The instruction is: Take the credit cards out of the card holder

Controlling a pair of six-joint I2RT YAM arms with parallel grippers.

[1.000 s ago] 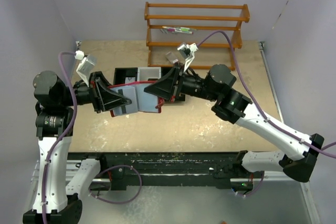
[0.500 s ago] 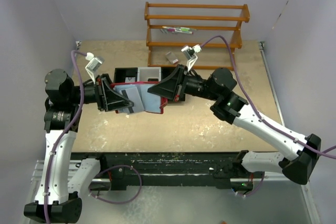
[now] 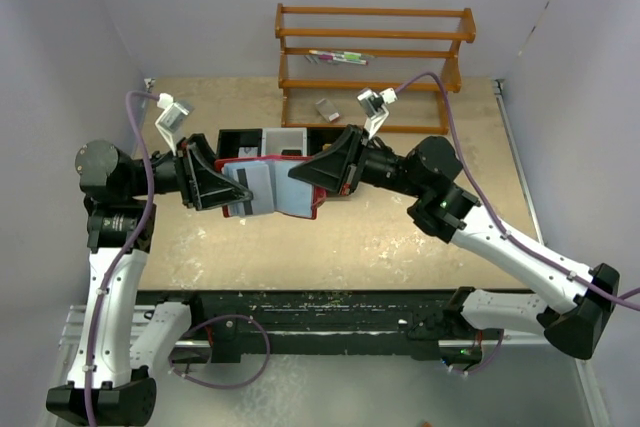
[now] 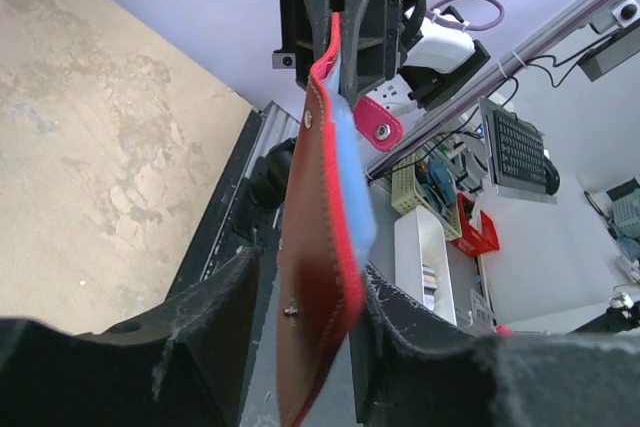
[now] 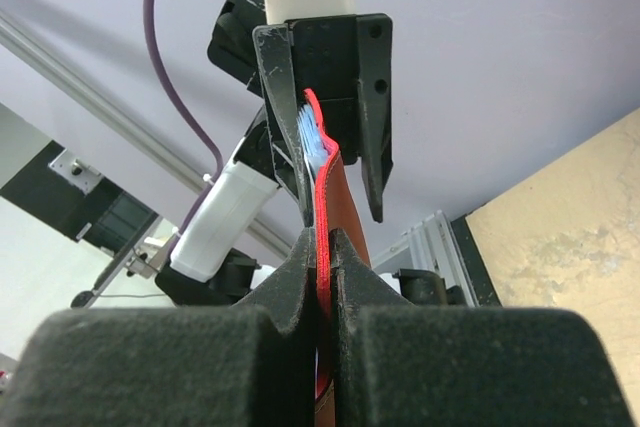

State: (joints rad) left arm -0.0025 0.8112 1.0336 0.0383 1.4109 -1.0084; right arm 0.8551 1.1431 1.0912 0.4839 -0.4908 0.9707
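Note:
The red card holder (image 3: pixel 298 207) hangs open above the table between my two grippers. Grey-blue cards in its clear sleeves (image 3: pixel 252 187) face up at its left half. My right gripper (image 3: pixel 308 187) is shut on the holder's right edge; in the right wrist view the red edge (image 5: pixel 335 197) is pinched between the pads at the gripper (image 5: pixel 322 242). My left gripper (image 3: pixel 230 190) straddles the holder's left end. In the left wrist view the holder (image 4: pixel 315 197) stands between the gripper's (image 4: pixel 308 272) parted fingers, with a gap on the left side. A pale blue card edge (image 4: pixel 352 177) shows there.
A black-and-white compartment tray (image 3: pixel 250 139) lies on the table just behind the holder. A wooden rack (image 3: pixel 375 52) stands at the back with small items on a shelf (image 3: pixel 340 56). A small grey object (image 3: pixel 327 108) lies behind the rack's front bar.
The right gripper has shifted slightly right with the holder between the grippers. The left arm's elbow swung right, then back left.

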